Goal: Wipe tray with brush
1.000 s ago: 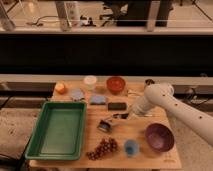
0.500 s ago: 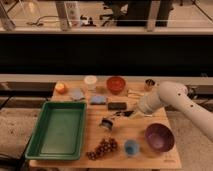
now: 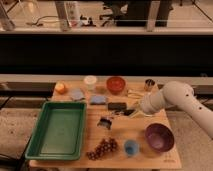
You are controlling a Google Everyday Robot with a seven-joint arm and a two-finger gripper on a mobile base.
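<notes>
- One camera view: the green tray [image 3: 57, 131] lies at lower left of the wooden counter [image 3: 117, 137]
- White arm enters from the right; its claw [image 3: 120, 114] sits mid-frame, clamped shut on the brush [image 3: 107, 121] handle
- Brush head hangs over bare counter, just right of the tray, apart from its rim
- Grapes [image 3: 102, 148], blue cup [image 3: 131, 147] and purple bowl [image 3: 159, 137] line the lower edge
- Black block [image 3: 117, 106] lies just above the claw

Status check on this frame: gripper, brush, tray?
Gripper shut on brush, mid-table, right of tray. Brush not yet over tray. Grapes below the path.
</notes>
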